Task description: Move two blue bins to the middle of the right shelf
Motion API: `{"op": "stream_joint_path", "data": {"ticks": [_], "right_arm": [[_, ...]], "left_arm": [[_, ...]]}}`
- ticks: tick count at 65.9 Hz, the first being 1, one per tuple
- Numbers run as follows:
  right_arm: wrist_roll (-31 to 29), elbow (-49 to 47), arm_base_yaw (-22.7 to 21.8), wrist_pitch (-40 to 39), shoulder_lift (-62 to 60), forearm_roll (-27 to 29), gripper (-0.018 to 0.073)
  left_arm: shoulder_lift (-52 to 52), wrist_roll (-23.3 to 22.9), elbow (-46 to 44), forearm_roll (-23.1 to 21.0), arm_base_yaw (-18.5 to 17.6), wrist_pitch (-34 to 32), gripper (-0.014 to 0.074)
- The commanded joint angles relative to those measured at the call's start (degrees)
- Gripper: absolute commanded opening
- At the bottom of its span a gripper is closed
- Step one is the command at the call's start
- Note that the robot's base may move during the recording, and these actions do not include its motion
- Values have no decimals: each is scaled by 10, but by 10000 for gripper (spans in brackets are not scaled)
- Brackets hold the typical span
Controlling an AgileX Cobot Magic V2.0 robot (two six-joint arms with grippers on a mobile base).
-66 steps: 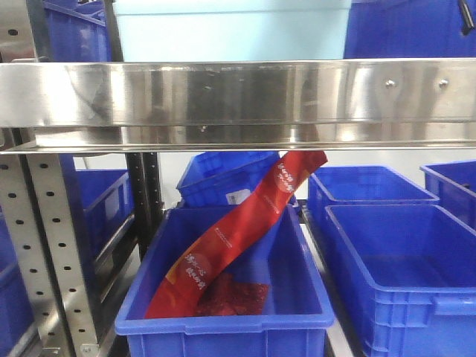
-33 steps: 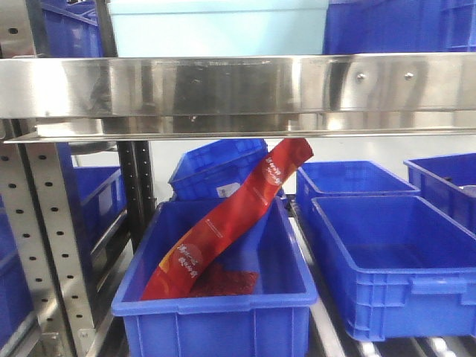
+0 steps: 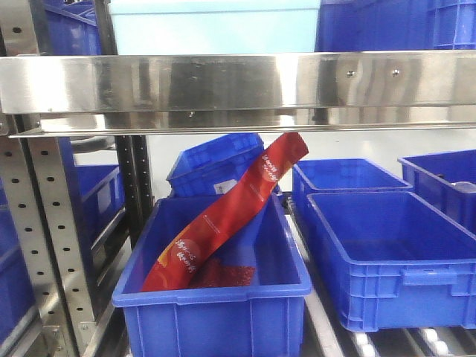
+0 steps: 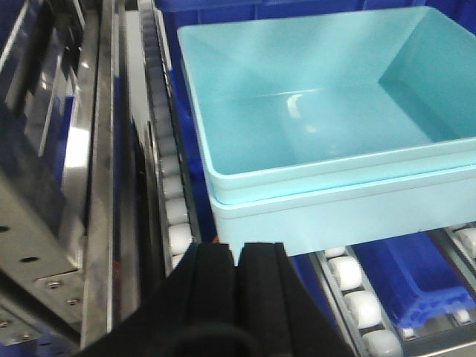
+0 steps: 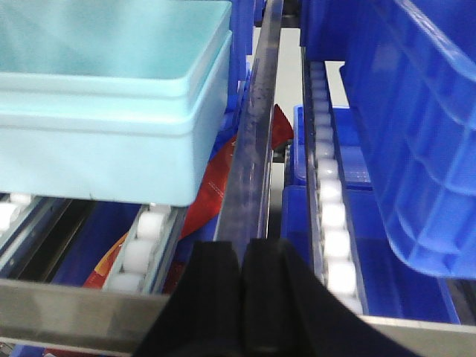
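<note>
Several blue bins show. On the lower level stand one holding a long red packet [image 3: 216, 305] and an empty one [image 3: 394, 260] to its right. On the upper level a blue bin [image 5: 416, 111] sits right of a pale teal bin [image 4: 320, 134]. My left gripper [image 4: 238, 249] is shut and empty, just short of the teal bin's near wall. My right gripper [image 5: 242, 249] is shut and empty, over the steel divider [image 5: 253, 134] between the teal bin [image 5: 111, 111] and that blue bin. Neither gripper shows in the front view.
A wide steel shelf rail [image 3: 238, 82] crosses the front view above the lower bins. Perforated uprights [image 3: 37, 245] stand at the left. More blue bins [image 3: 216, 163] sit behind. White rollers [image 5: 331, 216] line the upper shelf tracks. The red packet [image 3: 230, 212] leans out of its bin.
The front view has drawn back and shifted right: the bins look smaller and sit further left, and the rail sits slightly higher.
</note>
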Motion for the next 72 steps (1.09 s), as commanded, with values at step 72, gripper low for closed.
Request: {"op": "stream_joint_path", "data": {"ticks": [72], "right_arm": [[-1, 521, 0, -173, -502, -34, -160]], "left_arm": [[-688, 2, 910, 29, 0, -458, -111]]}}
